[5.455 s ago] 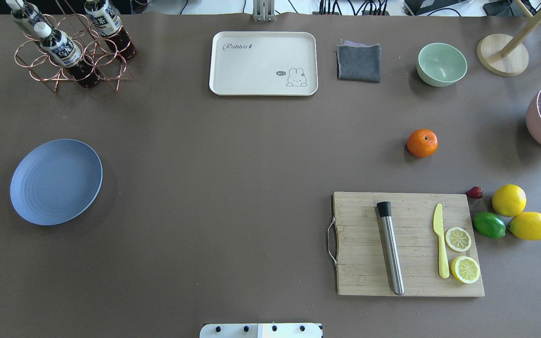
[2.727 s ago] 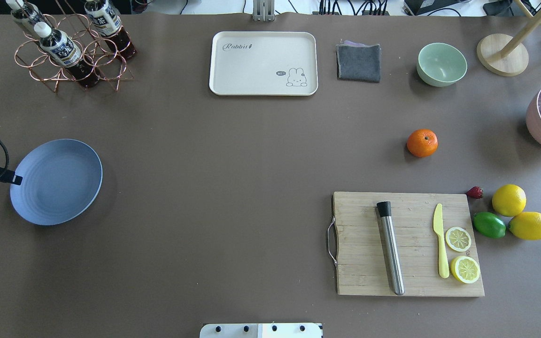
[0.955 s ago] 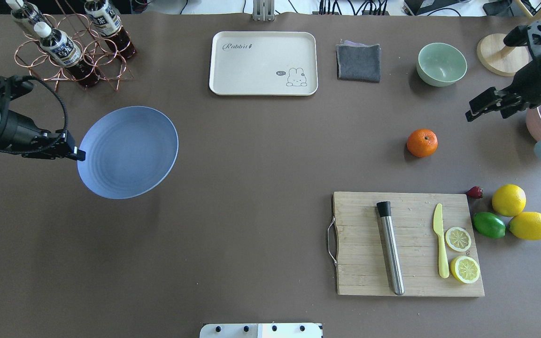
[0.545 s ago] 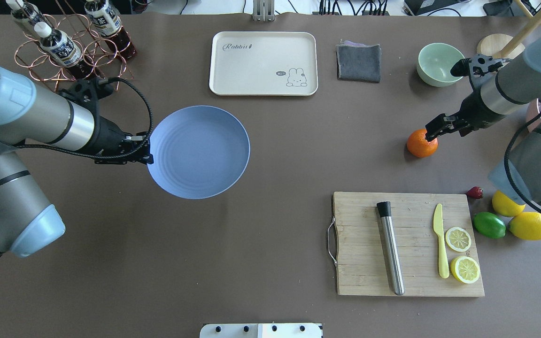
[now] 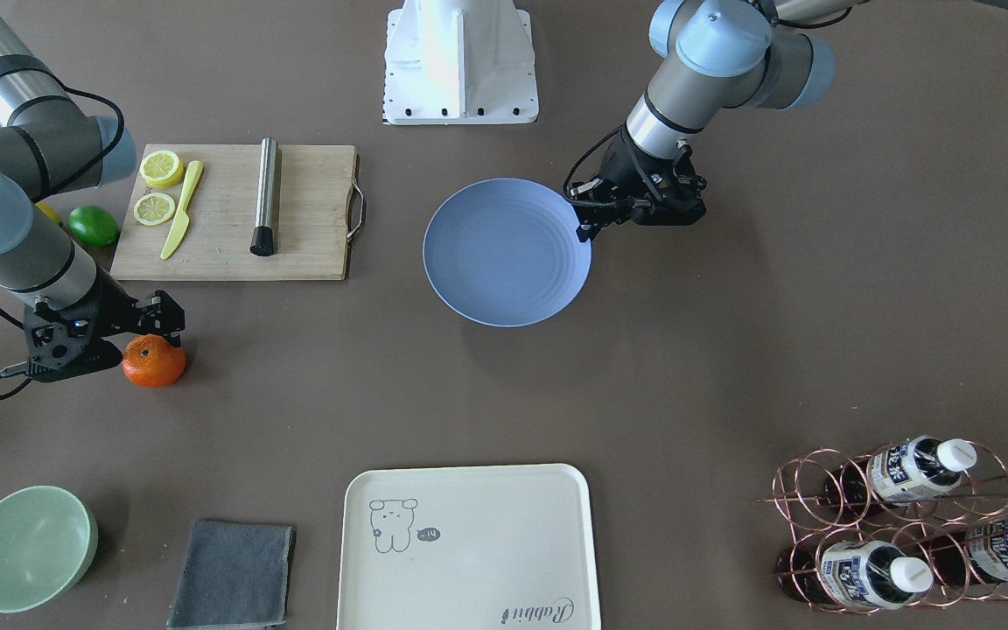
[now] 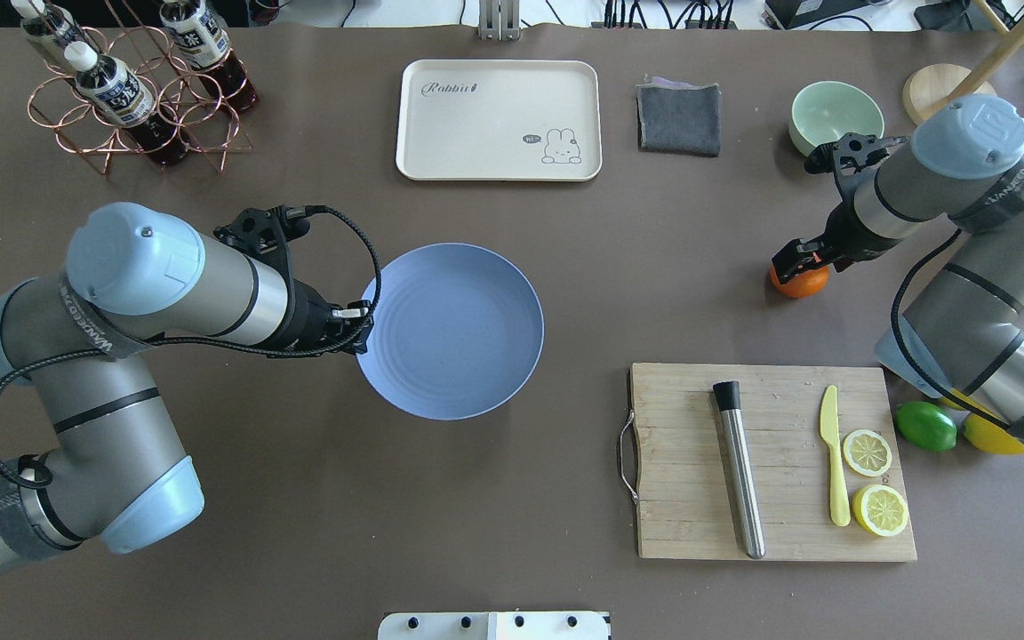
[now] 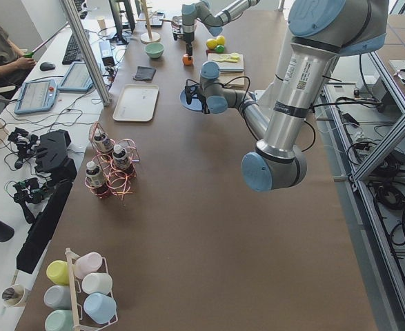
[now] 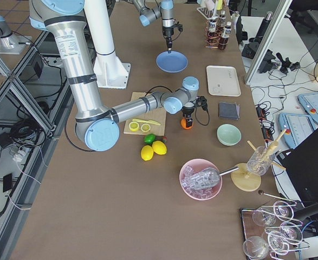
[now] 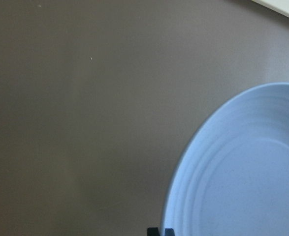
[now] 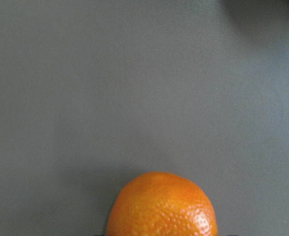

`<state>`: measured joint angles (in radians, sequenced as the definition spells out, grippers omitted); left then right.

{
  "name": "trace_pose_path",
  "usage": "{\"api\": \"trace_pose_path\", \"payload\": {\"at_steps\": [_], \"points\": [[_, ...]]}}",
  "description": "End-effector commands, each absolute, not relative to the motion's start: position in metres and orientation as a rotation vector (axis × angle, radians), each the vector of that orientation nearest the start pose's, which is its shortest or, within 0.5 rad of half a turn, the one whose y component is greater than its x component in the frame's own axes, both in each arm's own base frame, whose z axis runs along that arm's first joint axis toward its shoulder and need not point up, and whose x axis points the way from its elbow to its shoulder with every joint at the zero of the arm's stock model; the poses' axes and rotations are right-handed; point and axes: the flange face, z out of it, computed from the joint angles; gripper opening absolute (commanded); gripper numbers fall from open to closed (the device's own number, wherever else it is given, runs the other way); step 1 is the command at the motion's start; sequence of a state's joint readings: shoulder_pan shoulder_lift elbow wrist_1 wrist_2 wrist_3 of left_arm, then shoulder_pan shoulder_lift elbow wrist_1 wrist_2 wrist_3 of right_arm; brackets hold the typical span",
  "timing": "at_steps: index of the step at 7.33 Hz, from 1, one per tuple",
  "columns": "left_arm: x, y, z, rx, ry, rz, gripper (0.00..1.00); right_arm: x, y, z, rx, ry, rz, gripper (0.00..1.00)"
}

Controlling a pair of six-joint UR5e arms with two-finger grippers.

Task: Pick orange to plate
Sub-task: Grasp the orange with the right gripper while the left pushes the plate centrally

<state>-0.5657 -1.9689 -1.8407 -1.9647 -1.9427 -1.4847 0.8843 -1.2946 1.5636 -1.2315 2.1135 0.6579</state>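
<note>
Left end effector: pinched narrow on the rim of the plate.
Plate: mid-bench, on the robot's side of the cream tray.
Right end effector: down over the orange — not yet gripping it.
Orange: toward the bench's right end — between green bowl and cutting board.

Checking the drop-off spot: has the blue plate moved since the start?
Yes. The plate has shifted right, from the table's left side to near its middle, roughly in line with the cream tray.
</note>
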Motion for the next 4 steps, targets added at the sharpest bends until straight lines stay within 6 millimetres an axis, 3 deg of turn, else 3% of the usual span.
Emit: {"api": "trace_pose_path", "payload": {"at_steps": [1, 2, 3, 4], "points": [[0.497, -0.385, 0.269, 0.034, 1.079, -0.228, 0.00, -0.348, -0.545, 0.481, 0.141, -0.777, -0.201, 0.82], [0.508, -0.380, 0.270, 0.031, 1.071, -0.220, 0.00, -0.348, -0.544, 0.481, 0.138, -0.778, -0.197, 0.63], [0.512, -0.376, 0.272, 0.026, 1.068, -0.213, 0.00, -0.348, -0.545, 0.480, 0.140, -0.780, -0.196, 0.15], [0.515, -0.376, 0.277, 0.022, 1.060, -0.211, 0.00, -0.347, -0.545, 0.477, 0.143, -0.783, -0.196, 0.00]]}}
